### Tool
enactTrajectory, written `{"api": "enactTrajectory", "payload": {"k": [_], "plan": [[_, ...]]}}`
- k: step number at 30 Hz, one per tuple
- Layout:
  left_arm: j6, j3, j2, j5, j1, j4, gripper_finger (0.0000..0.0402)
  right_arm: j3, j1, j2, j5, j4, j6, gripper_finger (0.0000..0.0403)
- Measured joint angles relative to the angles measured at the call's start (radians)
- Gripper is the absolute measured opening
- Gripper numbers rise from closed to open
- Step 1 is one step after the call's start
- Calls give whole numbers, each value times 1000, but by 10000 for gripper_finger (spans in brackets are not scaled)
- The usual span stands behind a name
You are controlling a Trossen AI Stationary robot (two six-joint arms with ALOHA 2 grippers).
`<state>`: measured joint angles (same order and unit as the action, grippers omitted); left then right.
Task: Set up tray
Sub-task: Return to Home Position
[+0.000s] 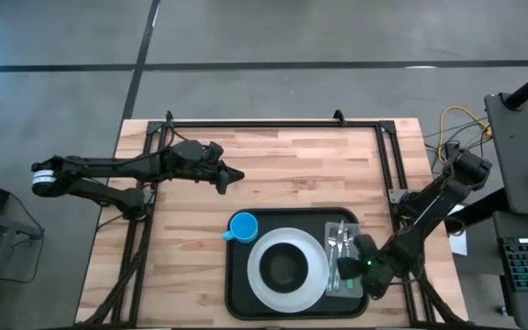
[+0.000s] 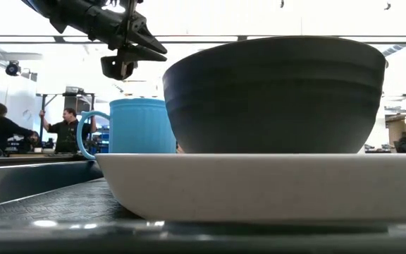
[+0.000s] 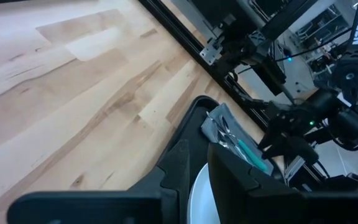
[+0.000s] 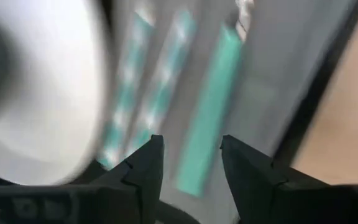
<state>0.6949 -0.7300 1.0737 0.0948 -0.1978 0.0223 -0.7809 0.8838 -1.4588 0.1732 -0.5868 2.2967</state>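
The black tray (image 1: 238,280) lies at the table's near edge. On it rest a white plate (image 1: 269,286) with a dark bowl (image 1: 285,266) in it, a blue mug (image 1: 243,226) at its far left corner, and teal-handled cutlery (image 1: 340,240) on a grey napkin (image 1: 347,229) along its right side. My right gripper (image 1: 354,266) is open, low over the cutlery's near ends. In the right wrist view its gripper (image 4: 191,155) stands to either side of one teal handle (image 4: 210,118); I cannot tell whether it touches it. My left gripper (image 1: 236,176) is shut and hovers above the table's middle.
A black frame (image 1: 273,122) runs along the table's far, left and right sides. Bare wood (image 1: 301,170) lies between the tray and the far rail. In the low view, people (image 2: 65,130) stand in the room behind the table.
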Motion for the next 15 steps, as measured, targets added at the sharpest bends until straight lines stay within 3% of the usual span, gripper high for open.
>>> {"api": "enactTrajectory", "payload": {"k": [3, 8, 15], "plan": [[28, 0, 0, -27, 0, 0, 40, -15, 2, 45, 142, -43, -46, 150], [111, 0, -10, -20, 1, 3, 40, -17, -11, 201, 352, -84, -281, 143], [162, -5, -15, 29, 1, 3, 40, -17, -48, 504, 425, -359, -224, 131]]}}
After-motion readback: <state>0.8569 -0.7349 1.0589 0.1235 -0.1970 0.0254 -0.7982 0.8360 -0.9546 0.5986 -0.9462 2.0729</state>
